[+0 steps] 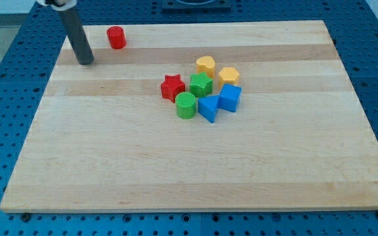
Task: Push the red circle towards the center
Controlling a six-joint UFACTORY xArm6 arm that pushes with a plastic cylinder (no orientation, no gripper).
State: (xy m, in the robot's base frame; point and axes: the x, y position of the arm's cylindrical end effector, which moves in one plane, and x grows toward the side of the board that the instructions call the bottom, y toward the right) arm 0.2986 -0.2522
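Observation:
The red circle [116,37], a short red cylinder, stands near the board's top left corner. My tip [85,62] rests on the board to the left of and below the red circle, a short gap away, not touching it. A cluster sits near the board's middle: a red star [172,87], a green star [201,84], a green cylinder [186,105], a blue triangular block [209,108], a blue cube-like block [230,98], a yellow heart-like block [205,64] and a yellow hexagonal block [228,76].
The wooden board [195,170] lies on a blue perforated table [5,78]. The board's top edge runs just above the red circle, and its left edge lies close to my tip.

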